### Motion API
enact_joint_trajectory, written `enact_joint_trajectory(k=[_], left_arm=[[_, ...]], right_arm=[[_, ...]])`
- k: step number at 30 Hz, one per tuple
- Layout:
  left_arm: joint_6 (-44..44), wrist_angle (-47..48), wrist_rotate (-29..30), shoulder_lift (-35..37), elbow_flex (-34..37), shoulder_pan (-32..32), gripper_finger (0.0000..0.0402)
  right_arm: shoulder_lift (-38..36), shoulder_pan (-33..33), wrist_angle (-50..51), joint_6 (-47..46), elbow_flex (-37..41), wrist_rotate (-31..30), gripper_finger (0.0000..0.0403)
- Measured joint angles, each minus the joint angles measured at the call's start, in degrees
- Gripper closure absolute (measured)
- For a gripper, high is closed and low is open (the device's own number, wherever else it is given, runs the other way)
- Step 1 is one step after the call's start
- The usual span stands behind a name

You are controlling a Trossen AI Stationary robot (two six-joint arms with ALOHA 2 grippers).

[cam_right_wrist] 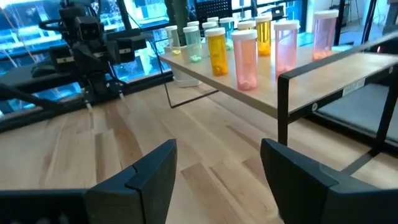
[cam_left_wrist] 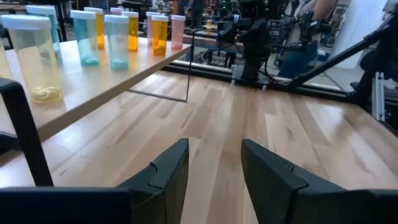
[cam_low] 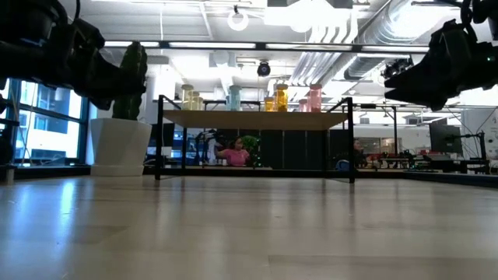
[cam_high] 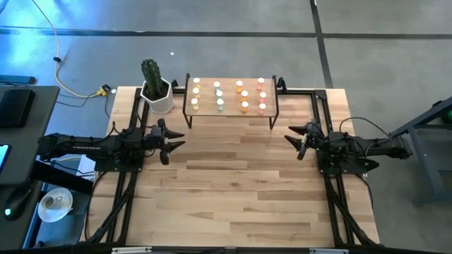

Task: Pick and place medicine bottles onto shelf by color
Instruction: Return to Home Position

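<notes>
Open and empty: left gripper [cam_high: 176, 139], mid left; right gripper [cam_high: 292, 137], mid right. Move back slow and level, well away from shelf [cam_high: 229, 112] and bottles [cam_high: 217, 94] up top.

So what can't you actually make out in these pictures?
High view: the medicine bottles on the shelf are too small and glare-washed to read or count surely.
Low view: rear bottles hide behind front ones; the left gripper and right gripper are dark shapes cut by the top edge.
Wrist views: each cuts off part of the shelf; what's inside the bottles is unclear.
</notes>
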State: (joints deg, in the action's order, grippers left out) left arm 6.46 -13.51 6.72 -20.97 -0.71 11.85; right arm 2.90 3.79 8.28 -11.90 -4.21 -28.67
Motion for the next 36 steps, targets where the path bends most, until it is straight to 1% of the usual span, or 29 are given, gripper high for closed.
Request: enact_joint_trajectory(k=[6, 9, 36], left_arm=[[0.8, 0.0, 0.0, 0.0, 0.0, 0.0, 0.0264], [0.8, 0.0, 0.0, 0.0, 0.0, 0.0, 0.0264], [0.9, 0.0, 0.1, 0.0, 0.0, 0.0, 0.0264]], right_arm=[[0.0, 0.0, 0.0, -7.3, 0.0, 0.0, 0.0179], [0.0, 0.0, 0.0, -8.9, 0.0, -0.1, 0.0179], [0.0, 0.0, 0.0, -8.7, 0.0, -0.1, 0.0179]])
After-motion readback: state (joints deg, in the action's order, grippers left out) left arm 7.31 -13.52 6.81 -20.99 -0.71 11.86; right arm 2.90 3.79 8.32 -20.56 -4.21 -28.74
